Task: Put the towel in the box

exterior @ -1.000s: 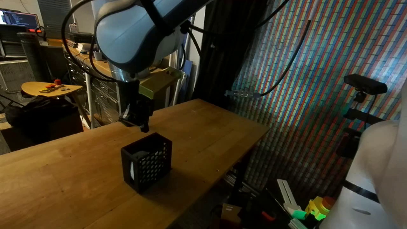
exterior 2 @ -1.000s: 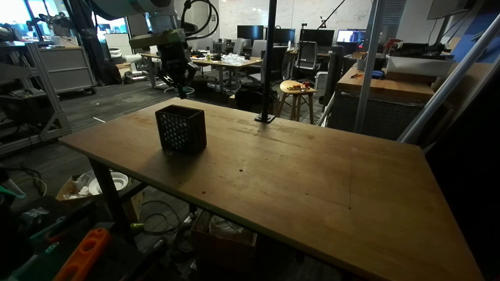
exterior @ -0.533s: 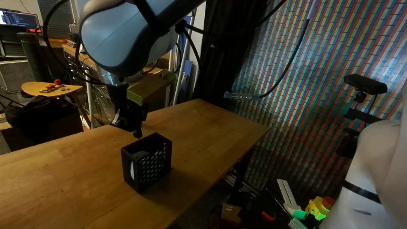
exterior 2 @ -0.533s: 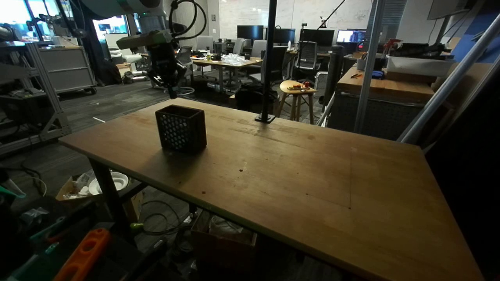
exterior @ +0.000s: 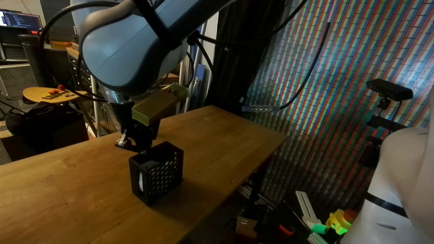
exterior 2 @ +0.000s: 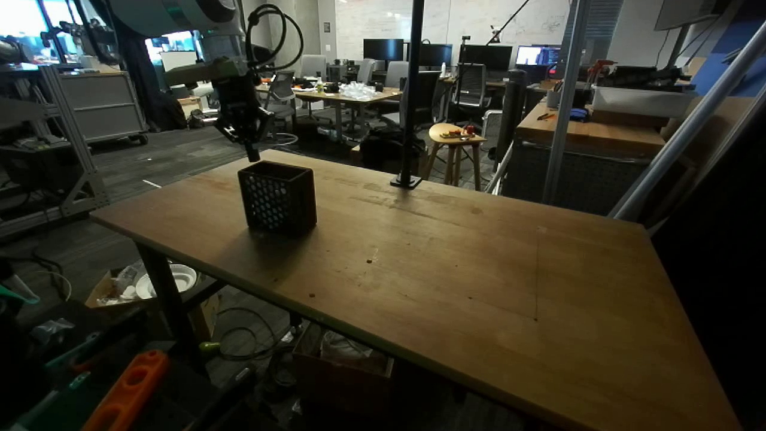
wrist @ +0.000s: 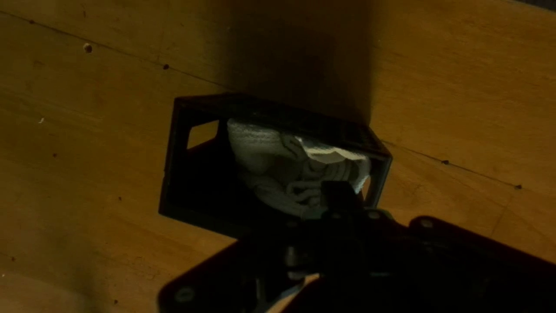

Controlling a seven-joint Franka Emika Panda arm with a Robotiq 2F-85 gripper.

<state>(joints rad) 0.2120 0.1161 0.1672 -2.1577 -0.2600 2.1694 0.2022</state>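
A black box with round holes in its side stands upright on the table in both exterior views [exterior: 166, 178] [exterior 2: 305, 203]. The wrist view looks down into the open box [wrist: 299, 119]. A pale, crumpled towel [wrist: 256, 145] lies inside, bunched toward one end. In an exterior view, some of the towel [exterior: 141, 182] shows white through the box's end opening. My gripper [exterior 2: 254, 157] is shut, fingers together, with nothing seen in it. Its tips [exterior: 144, 150] are close to the box's rim. In the wrist view the fingertips [wrist: 341, 189] overlap part of the towel; contact cannot be told.
The wooden table [exterior 2: 449, 269] carries the box near one end. A black post [exterior 2: 410, 120] rises from the table's far edge. A stool [exterior: 54, 94] stands beyond the table. A white robot arm part [exterior: 383, 210] and a camera [exterior: 390, 89] are at the side.
My gripper has moved leftward in both exterior views and come lower, closer to the box's rim. The box and the towel in it have not moved.
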